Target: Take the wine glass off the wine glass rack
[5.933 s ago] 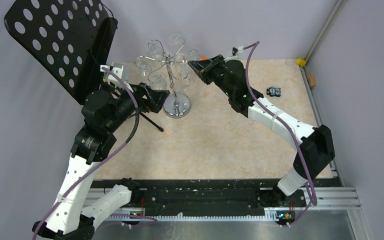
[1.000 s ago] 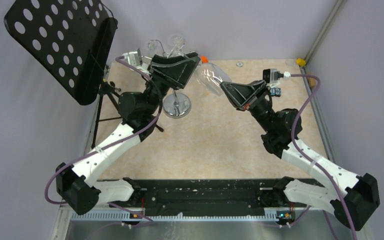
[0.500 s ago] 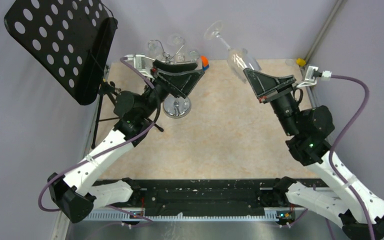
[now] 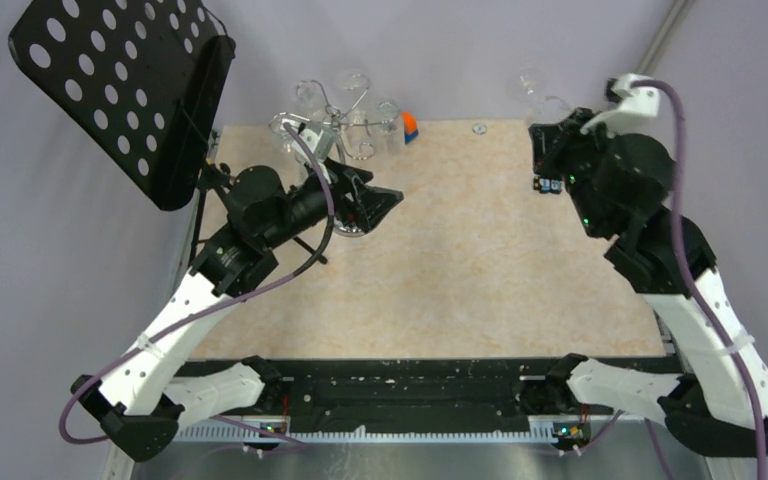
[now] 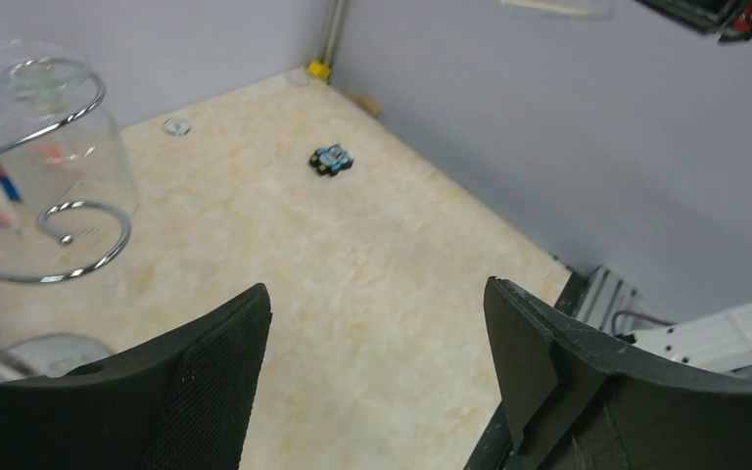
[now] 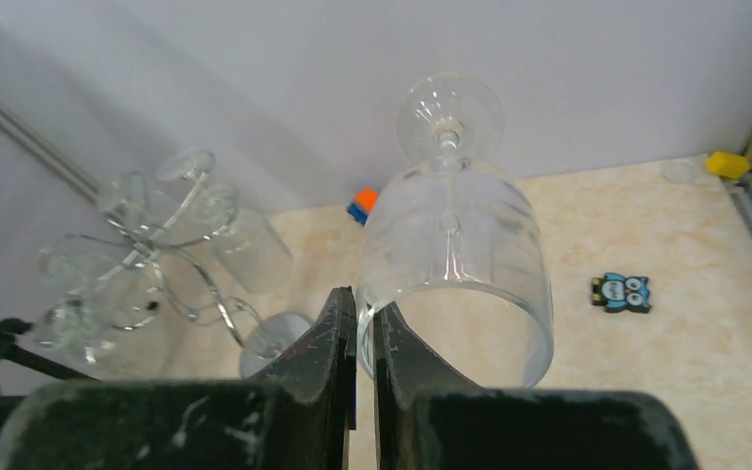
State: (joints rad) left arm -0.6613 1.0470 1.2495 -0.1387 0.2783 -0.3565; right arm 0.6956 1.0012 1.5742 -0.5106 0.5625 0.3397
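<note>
Rack (image 4: pixel 335 125) at back left, several glasses (image 5: pixel 54 147) hung bowl-down in its scrolls. Right gripper (image 6: pixel 357 304) clamped on the rim of the wine glass (image 6: pixel 455 245), held aloft well apart from the rack, foot toward the wall. Left gripper (image 5: pixel 374 299) near the rack, fingers spread wide.

wine glass (image 6: pixel 450 245), foot toward the wall — well apart from chrome rack (image 4: pixel 336 118).

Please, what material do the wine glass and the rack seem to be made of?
The wine glass in the right pincer looks like clear, glossy glass, possibly clear plastic: the wall and table show through it. The wine glass rack looks like chrome-plated metal wire: thin, mirror-bright, curled ends.
</note>
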